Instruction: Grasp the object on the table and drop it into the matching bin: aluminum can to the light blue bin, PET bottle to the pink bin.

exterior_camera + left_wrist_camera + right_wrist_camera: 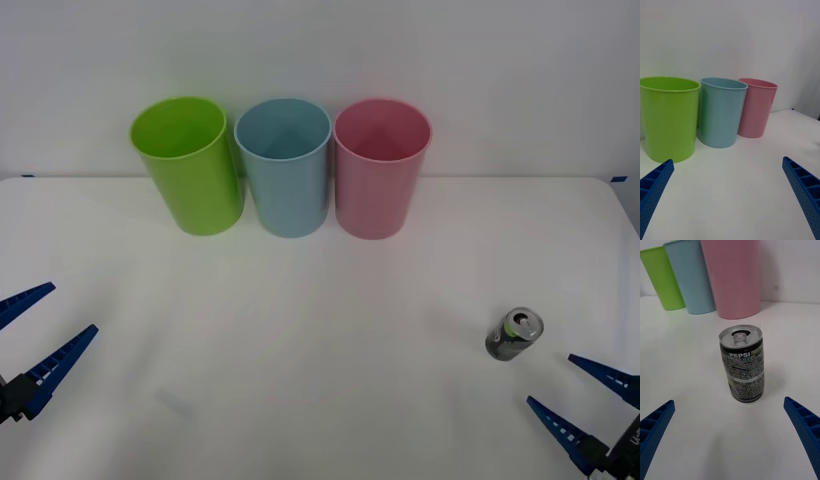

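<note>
Front view: small dark grey-green aluminum can stands upright near the right edge of the wide white table, just ahead of the right gripper, spread wide and empty; left gripper open, empty, by the left edge. Lime green bin, light blue bin, pink bin line the far edge. Right wrist view: can before blue fingers; left wrist view: bins beyond parted fingers.

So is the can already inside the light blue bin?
No, the can stands upright on the table near the open right hand, far from the light blue bin.
</note>
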`<action>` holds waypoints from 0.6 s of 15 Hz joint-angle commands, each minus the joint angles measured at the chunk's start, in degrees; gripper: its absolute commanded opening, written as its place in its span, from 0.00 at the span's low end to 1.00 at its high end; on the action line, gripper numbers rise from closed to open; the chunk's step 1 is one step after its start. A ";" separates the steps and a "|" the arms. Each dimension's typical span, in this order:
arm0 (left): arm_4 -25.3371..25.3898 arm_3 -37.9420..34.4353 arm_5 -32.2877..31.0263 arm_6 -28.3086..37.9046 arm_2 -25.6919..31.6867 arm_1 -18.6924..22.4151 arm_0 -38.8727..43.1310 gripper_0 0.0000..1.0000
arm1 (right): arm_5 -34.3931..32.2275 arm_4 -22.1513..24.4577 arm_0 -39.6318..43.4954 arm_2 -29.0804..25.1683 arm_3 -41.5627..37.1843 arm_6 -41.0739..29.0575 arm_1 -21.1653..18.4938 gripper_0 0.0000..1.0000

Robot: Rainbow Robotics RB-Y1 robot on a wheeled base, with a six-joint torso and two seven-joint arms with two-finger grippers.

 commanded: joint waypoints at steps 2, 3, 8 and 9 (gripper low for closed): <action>0.00 0.00 0.00 0.00 0.00 0.00 0.00 1.00 | 0.09 -0.07 -2.86 1.14 3.87 1.61 0.09 1.00; 0.00 0.00 0.00 0.00 0.00 0.00 0.00 1.00 | 0.35 -0.25 -3.56 1.49 4.66 1.87 0.27 1.00; 0.00 0.00 0.00 0.00 0.00 0.00 0.00 1.00 | 4.92 -4.38 -4.97 6.85 5.72 4.16 0.27 1.00; 0.00 0.00 0.00 0.00 0.00 0.00 0.00 1.00 | 5.62 -4.64 -5.23 7.38 5.72 4.42 0.53 1.00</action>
